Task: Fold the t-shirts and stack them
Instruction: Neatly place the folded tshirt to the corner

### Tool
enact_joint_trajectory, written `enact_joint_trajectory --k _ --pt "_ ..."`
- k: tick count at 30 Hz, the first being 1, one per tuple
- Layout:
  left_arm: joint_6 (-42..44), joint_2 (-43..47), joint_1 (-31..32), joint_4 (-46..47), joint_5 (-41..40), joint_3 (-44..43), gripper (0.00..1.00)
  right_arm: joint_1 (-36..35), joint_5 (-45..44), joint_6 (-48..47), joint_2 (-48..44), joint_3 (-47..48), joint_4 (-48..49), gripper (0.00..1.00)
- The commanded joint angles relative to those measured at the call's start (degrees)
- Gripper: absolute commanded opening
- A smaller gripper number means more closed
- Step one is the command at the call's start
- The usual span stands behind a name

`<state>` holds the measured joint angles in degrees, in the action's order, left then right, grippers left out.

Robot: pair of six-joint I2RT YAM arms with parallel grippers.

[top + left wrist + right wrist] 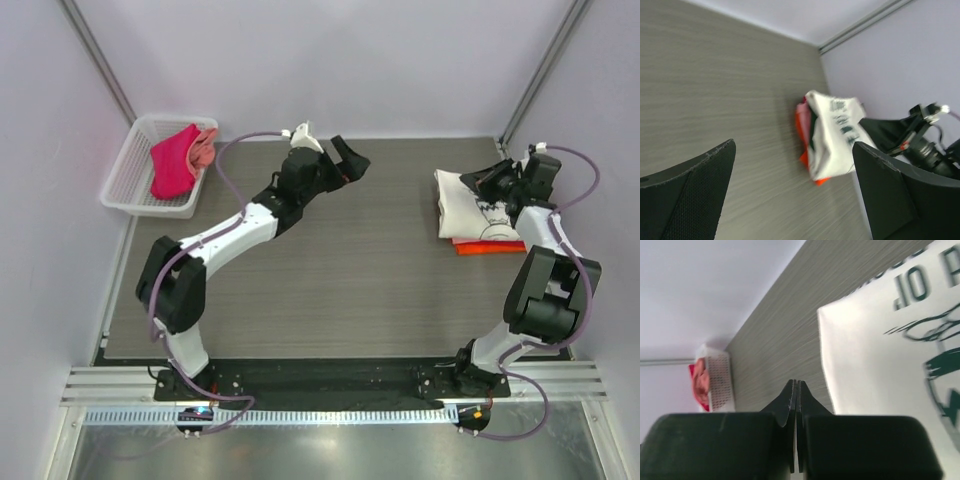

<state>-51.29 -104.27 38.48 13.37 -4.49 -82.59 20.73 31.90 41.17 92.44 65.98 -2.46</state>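
Upper left of the top view: white mesh basket [122,187] at the table's far corner, holding a bunched magenta tee [172,168] with a pink tee [206,150] touching it. Both are unfolded.

- Risk: the two are tangled together. One pinch may lift both, or a finger may hook the mesh and drag the light basket.

Upper centre: left end effector [328,150] spread wide and empty, above the bare table [330,270], between the basket and the stack.

- Risk: reaching in at this tilt, it could clip the basket rim.

Right of frame: folded stack with the cream printed tee [472,212] on top. An orange tee [487,247] pokes out along the stack's lower edge.

Right end effector [796,390]: fingers pressed together, pinching nothing, over the stack's upper part. The tips are above the cream tee; they do not touch it.

- Risk: a sideways sweep lower down could catch the top fold and shear the stack, which is already slightly uneven.
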Motion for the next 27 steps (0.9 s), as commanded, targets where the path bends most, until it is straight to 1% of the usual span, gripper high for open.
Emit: enact_joint_trajectory --k 1,3,4,5,6,9,11,12,14,15,16,18,20,21,23,24,25,26,27 --pt "7.1 7.6 -0.1 -11.0 -1.7 4.6 1.00 -1.8 7.8 8.6 -5.3 -5.2 22.1 0.01" --pt "8.0 10.7 -0.9 -13.2 -2.9 7.0 1.00 -2.4 6.8 9.1 -5.1 -7.0 24.5 0.01" --pt "8.2 12.0 -1.4 -14.7 -2.9 9.8 1.00 -2.6 6.6 10.0 -4.7 -9.1 26.3 0.01" --pt "8.0 14.9 -2.7 -14.9 -2.7 11.2 1.00 -2.7 7.0 11.0 -3.8 -10.3 28.5 0.01" --pt "8.0 16.4 -3.2 -15.5 -2.6 12.5 1.00 -2.7 7.3 12.1 -3.3 -11.6 32.9 0.01" --pt "8.4 21.9 -4.8 -16.4 -3.1 18.6 1.00 -2.7 6.3 14.4 0.0 -17.8 40.0 0.01" --pt "9.1 25.3 -5.2 -16.6 -3.8 20.5 0.99 -2.7 3.8 15.0 2.4 -20.4 44.2 0.01" --pt "9.8 26.2 -5.3 -17.2 -3.9 22.2 1.00 -2.7 3.2 15.9 6.7 -21.6 49.3 0.01" --pt "10.4 27.7 -5.5 -17.9 -4.6 23.5 1.00 -2.1 4.2 18.8 11.9 -22.1 52.8 0.01" --pt "10.7 28.7 -5.7 -18.6 -4.6 24.5 1.00 -1.9 4.8 19.9 15.8 -21.7 56.4 0.01" --pt "11.3 29.2 -5.8 -19.2 -4.7 24.8 1.00 -1.8 4.9 20.6 17.1 -21.8 58.0 0.01" --pt "12.1 30.7 -5.9 -21.3 -5.7 25.6 1.00 -1.7 3.4 19.7 17.4 -21.9 57.4 0.01" --pt "13.2 31.7 -6.1 -22.8 -7.2 26.2 1.00 -1.7 2.9 17.3 15.0 -20.7 54.2 0.01" --pt "13.6 32.4 -6.1 -23.6 -8.7 26.9 1.00 -1.9 2.6 15.3 13.6 -20.3 50.8 0.01" --pt "13.8 34.6 -6.1 -24.0 -9.9 28.1 1.00 -2.4 2.6 13.4 8.7 -19.7 48.4 0.01" --pt "13.2 35.4 -6.1 -23.7 -10.4 30.0 0.99 -3.5 2.6 10.5 7.1 -19.4 44.1 0.01" --pt "12.7 36.8 -6.1 -23.2 -10.4 31.1 1.00 -4.3 1.9 9.1 5.4 -19.1 41.7 0.01" --pt "11.7 37.5 -6.1 -22.3 -10.0 32.5 1.00 -5.3 1.1 7.3 1.5 -19.3 39.7 0.01" --pt "11.4 38.3 -6.1 -20.7 -10.1 35.4 1.00 -6.7 0.2 5.6 -0.2 -19.6 35.7 0.01"
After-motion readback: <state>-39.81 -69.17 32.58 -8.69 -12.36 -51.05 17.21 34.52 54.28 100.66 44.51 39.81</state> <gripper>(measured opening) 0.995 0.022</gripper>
